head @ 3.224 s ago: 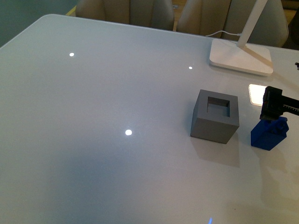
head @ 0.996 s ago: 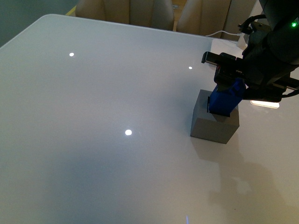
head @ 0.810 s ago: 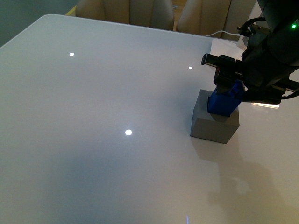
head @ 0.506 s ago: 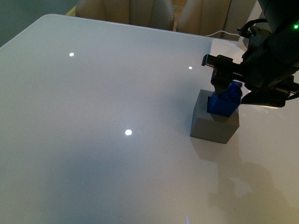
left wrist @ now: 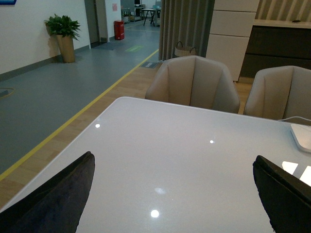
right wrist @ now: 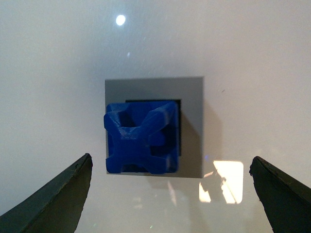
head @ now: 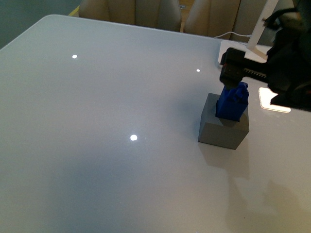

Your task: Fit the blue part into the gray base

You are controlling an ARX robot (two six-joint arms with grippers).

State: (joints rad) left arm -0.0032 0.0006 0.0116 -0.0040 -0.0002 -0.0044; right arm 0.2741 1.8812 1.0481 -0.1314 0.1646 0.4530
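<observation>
Right wrist view, lumpy blue part point(right wrist: 141, 138) standing in matte gray base point(right wrist: 192, 97), right hand point(right wrist: 170, 157) spread open.

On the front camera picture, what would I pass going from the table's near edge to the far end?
The gray base with the blue part poking from it → white lamp base → beige chairs.

blue part point(right wrist: 141, 137): ridged plastic | gray base point(head: 222, 130): matt | table point(head: 97, 107): glossy white
</observation>
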